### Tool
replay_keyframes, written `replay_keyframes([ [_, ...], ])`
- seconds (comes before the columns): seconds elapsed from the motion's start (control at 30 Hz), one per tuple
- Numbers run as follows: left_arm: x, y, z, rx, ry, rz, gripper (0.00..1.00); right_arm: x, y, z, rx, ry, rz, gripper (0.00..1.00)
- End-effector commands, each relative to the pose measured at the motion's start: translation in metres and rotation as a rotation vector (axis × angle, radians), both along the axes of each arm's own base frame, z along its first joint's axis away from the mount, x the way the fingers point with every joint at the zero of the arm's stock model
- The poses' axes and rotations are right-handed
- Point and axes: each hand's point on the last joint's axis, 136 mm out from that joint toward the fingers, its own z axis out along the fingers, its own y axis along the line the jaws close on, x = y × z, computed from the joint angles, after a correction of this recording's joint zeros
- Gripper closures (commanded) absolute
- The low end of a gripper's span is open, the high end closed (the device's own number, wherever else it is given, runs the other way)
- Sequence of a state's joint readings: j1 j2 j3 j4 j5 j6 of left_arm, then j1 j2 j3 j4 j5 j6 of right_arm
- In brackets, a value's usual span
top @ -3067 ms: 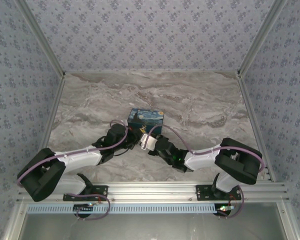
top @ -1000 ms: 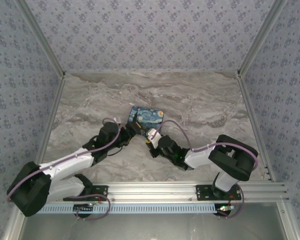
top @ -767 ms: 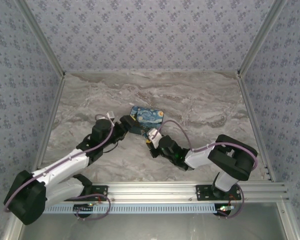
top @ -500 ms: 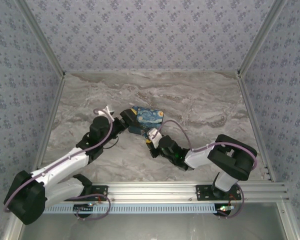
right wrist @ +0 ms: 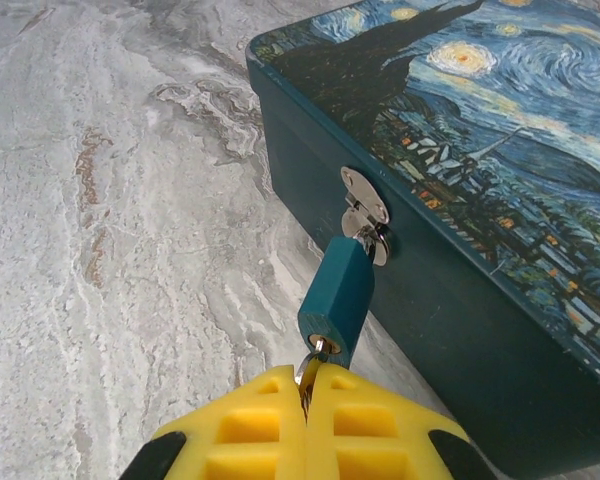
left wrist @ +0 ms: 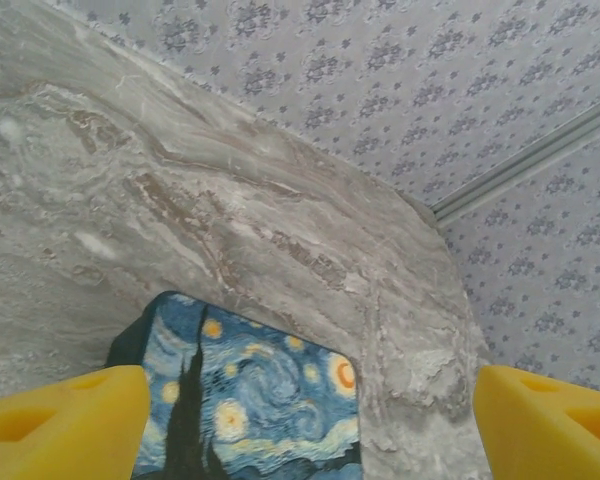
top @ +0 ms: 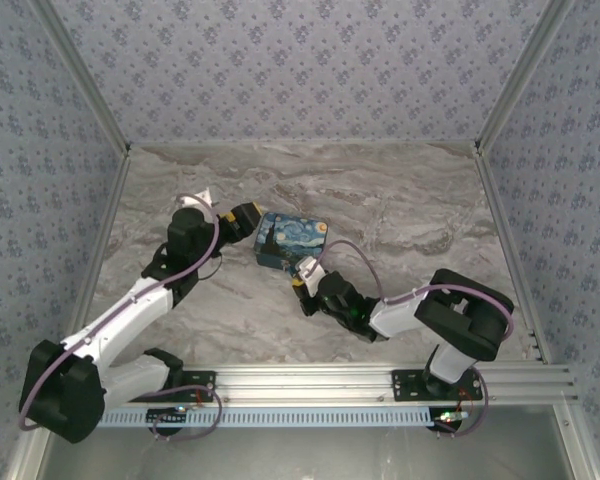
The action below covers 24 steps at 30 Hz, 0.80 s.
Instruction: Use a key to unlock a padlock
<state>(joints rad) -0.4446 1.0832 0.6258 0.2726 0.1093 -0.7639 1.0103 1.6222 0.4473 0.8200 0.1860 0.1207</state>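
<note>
Because the right gripper [right wrist: 305,400] has its yellow jaws pressed together on the key [right wrist: 309,372], the thin metal bow is the only hold on offer, and it looks slick enough to twist out of a loose pinch. Just beyond the fingertips the blade enters the bottom of the padlock [right wrist: 336,298]. This small teal body is probably light and hard, and it hangs free on its silvery shackle, so I judge it will swing rather than resist a turn. The shackle passes through the round hasp [right wrist: 365,208] on the front wall of the printed box [right wrist: 480,190], which rests on the marble table [right wrist: 100,230]. Farther off, the left gripper [left wrist: 300,440] stands wide apart well above the table, gripping nothing
</note>
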Motion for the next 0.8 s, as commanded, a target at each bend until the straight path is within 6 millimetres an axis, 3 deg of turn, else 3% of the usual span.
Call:
replay_keyframes([
  [0.0, 0.006, 0.003, 0.018, -0.045, -0.115, 0.015, 0.15, -0.001, 0.002, 0.001, 0.026, 0.003, -0.011, 1.00],
  [0.23, 0.012, 0.010, 0.023, -0.095, -0.087, 0.067, 0.14, 0.000, 0.002, 0.001, 0.024, -0.003, -0.014, 1.00],
  [0.5, 0.015, 0.016, 0.012, -0.100, -0.046, 0.092, 0.14, -0.001, 0.005, -0.006, 0.018, 0.002, -0.008, 1.00],
  [0.77, 0.008, -0.001, 0.006, -0.142, 0.058, -0.065, 0.14, 0.000, 0.008, -0.007, 0.017, 0.006, -0.006, 1.00],
])
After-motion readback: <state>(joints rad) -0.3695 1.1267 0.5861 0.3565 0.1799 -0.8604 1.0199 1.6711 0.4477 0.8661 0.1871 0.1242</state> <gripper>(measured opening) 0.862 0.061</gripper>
